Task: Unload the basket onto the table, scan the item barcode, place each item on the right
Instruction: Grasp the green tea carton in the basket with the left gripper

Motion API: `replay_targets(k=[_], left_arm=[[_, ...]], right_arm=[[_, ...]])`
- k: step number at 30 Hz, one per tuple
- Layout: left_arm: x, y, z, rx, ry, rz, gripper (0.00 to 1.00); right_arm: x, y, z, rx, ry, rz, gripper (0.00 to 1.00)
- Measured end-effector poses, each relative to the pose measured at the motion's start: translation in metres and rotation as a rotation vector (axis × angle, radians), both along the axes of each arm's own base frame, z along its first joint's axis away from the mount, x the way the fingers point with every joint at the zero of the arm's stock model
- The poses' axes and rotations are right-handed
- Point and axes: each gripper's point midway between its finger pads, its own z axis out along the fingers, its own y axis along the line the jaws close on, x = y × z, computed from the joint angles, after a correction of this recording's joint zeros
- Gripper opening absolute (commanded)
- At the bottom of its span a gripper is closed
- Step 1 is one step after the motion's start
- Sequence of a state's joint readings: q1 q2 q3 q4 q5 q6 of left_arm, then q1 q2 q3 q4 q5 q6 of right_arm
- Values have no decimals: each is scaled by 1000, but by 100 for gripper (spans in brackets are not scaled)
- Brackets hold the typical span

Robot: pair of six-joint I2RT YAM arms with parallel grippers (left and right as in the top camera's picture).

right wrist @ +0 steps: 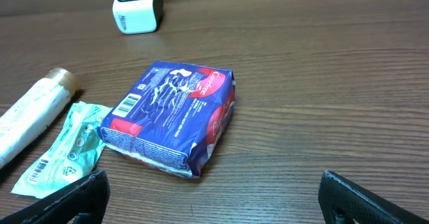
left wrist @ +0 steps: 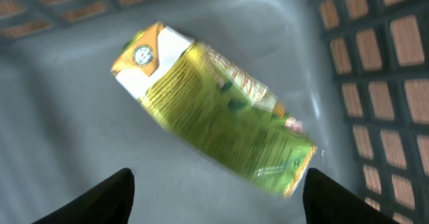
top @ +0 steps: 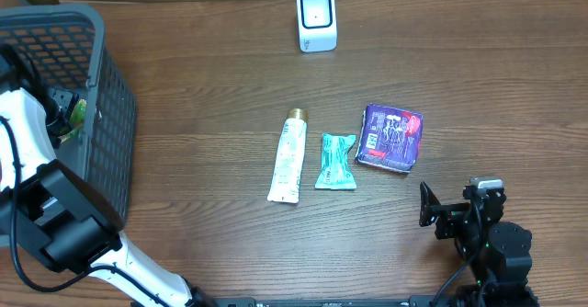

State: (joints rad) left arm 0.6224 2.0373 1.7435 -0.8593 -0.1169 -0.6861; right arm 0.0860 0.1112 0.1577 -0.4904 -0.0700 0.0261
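Left claw (left wrist: 219, 184) wide over green carton (left wrist: 214, 110) in basket (left wrist: 375, 49); long side slanting, top up-left, seemingly lying flat; right claw (right wrist: 213, 184) wide, empty

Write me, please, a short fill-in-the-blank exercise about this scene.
The left gripper hovers over the green carton lying in the grey ____.
Besides the white scanner, ____ items lie on the table.
The right gripper has its jaws ____.
Missing: basket; three; open.

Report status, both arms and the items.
Left jaws open above green carton in basket. Right jaws open, empty, facing purple pack. Nothing blocking scanner.
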Motion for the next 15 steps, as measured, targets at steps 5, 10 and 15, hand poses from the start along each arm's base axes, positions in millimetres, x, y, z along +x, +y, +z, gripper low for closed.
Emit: replay_targets(k=[5, 10, 15], left_arm=[[3, 4, -30, 27, -37, 18, 81], [3, 9, -43, 63, -50, 36, 73], [0, 9, -50, 68, -50, 41, 15]], right_arm=[[0, 0, 0, 0, 0, 0, 100], [0, 0, 0, 0, 0, 0, 100], [0, 0, 0, 0, 0, 0, 100]])
